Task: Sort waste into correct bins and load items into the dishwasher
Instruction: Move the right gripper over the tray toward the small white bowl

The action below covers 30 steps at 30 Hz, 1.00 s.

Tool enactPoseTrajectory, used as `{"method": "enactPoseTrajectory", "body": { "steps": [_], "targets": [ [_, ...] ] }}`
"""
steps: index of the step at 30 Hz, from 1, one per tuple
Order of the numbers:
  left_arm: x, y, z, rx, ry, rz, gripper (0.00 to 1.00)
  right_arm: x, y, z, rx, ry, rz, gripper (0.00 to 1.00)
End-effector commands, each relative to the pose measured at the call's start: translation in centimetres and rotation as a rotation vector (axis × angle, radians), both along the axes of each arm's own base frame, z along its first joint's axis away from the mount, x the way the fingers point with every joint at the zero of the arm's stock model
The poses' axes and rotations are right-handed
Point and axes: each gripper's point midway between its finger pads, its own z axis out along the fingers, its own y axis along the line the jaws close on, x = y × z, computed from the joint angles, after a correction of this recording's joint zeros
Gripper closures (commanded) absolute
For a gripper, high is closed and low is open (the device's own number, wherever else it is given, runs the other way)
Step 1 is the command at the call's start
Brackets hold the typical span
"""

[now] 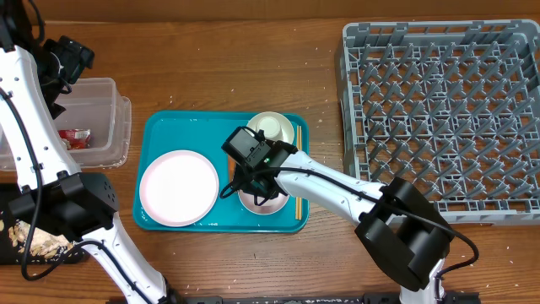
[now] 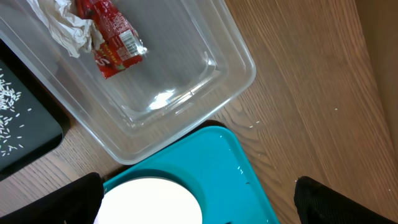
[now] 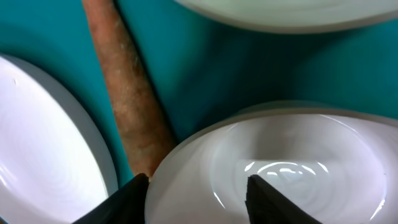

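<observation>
My right gripper (image 1: 257,190) (image 3: 198,199) is open and straddles the near rim of a white bowl (image 1: 263,203) (image 3: 280,168) on the teal tray (image 1: 169,127), one finger inside and one outside. An orange carrot-like stick (image 3: 130,106) lies between that bowl and the white plate (image 1: 179,187) (image 3: 37,162). A second white bowl (image 1: 270,127) (image 3: 286,9) sits behind. My left gripper (image 1: 72,57) (image 2: 199,208) is open and empty, above the tray's corner beside the clear tub (image 1: 110,118) (image 2: 186,106). The tub holds the red wrapper (image 2: 112,37) and tissue (image 2: 62,22).
The grey dish rack (image 1: 439,110) stands at the right. Chopsticks (image 1: 297,169) lie along the teal tray's right side. The black tray (image 2: 25,130) with rice grains and food scraps (image 1: 34,241) sits at the front left. The small cup is at the back of the teal tray.
</observation>
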Motion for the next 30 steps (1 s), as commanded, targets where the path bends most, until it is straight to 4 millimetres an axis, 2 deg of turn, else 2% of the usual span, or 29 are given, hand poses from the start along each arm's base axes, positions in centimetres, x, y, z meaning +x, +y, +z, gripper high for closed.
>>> {"method": "enactPoseTrajectory", "body": {
  "steps": [1,6,10,15,18,19,20,22,30],
  "targets": [
    [0.1,-0.1,0.0,-0.006,-0.002,0.01,0.0,0.7,0.3,0.3,0.002,-0.021,-0.009,0.51],
    [0.1,-0.1,0.0,-0.006,-0.002,0.01,0.0,0.7,0.3,0.5,0.0,-0.019,-0.008,0.63],
    [0.1,-0.1,0.0,-0.006,-0.002,0.01,0.0,0.9,0.5,1.3,-0.003,-0.028,0.014,0.66],
    [0.1,-0.1,0.0,-0.006,-0.002,0.01,0.0,0.7,0.4,1.3,-0.005,-0.017,0.019,0.81],
    [0.1,-0.1,0.0,-0.006,-0.002,0.01,0.0,0.5,0.3,1.3,-0.009,-0.009,0.02,0.8],
    [0.1,-0.1,0.0,-0.006,-0.002,0.01,0.0,0.4,0.2,1.2,-0.011,-0.007,0.02,0.77],
    [0.1,-0.1,0.0,-0.006,-0.002,0.01,0.0,0.5,0.1,1.1,-0.02,-0.01,0.019,0.7],
    [0.1,-0.1,0.0,-0.006,-0.002,0.01,0.0,0.4,0.1,0.8,-0.031,-0.016,0.023,0.66],
    [0.1,-0.1,0.0,-0.006,-0.002,0.01,0.0,0.1,0.1,0.2,-0.045,-0.007,0.03,0.68]
  ]
}}
